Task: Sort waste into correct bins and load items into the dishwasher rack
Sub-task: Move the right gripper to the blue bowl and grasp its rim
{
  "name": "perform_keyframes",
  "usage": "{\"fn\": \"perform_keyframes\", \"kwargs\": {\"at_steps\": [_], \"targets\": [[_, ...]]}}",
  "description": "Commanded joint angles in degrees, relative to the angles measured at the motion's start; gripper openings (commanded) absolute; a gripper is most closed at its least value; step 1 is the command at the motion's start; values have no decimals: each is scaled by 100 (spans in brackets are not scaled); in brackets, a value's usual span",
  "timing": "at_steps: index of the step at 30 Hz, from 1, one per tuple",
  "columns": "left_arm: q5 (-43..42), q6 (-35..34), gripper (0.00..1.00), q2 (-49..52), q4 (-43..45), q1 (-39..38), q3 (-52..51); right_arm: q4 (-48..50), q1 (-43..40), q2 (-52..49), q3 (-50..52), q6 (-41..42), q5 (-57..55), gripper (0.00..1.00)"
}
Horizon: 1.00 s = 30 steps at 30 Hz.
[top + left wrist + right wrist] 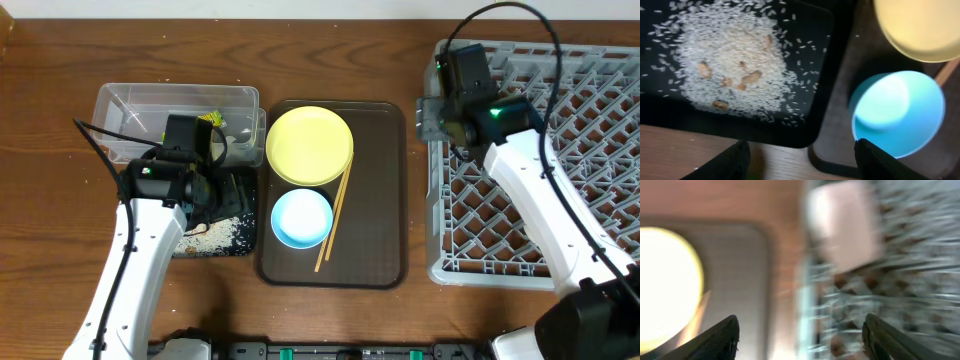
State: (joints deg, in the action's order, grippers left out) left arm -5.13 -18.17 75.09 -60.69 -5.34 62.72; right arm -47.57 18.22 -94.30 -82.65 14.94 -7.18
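Holds left hand (800,160) spread, empty, over grainy rice scraps (735,55) in the shallow black tray (670,115) beside the round blue bowl (897,112). Holds right hand (800,337) spread too, over the grey lattice rack (600,120) rim.

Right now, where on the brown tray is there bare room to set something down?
The brown tray's right half is bare, between the chopsticks and its right rim. The left half is crowded: yellow plate at the back, blue bowl in front, chopsticks running alongside both.

Blurred view, yellow plate (662,285) at left, grey rack (900,295) at right, gripper (800,325) fingers spread wide
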Motion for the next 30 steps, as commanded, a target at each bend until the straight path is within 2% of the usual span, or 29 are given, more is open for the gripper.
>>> {"fn": "perform_keyframes", "kwargs": {"at_steps": [1, 3, 11, 16, 27, 30], "targets": [[634, -168, 70, -72, -168, 20, 61, -85, 302, -175, 0, 85, 1628, 77], [909, -376, 71, -72, -293, 22, 61, -179, 520, -306, 2, 85, 1655, 77], [925, -380, 75, -72, -337, 20, 61, -297, 1530, -990, 13, 87, 1690, 75], [925, -380, 75, -72, -337, 20, 61, -286, 2072, -1460, 15, 192, 1676, 65], [922, -380, 75, -72, -337, 20, 61, -260, 2361, -2216, 15, 828, 1604, 35], [922, -380, 75, -72, -337, 20, 61, -256, 2361, -2282, 15, 881, 1663, 15]]}}
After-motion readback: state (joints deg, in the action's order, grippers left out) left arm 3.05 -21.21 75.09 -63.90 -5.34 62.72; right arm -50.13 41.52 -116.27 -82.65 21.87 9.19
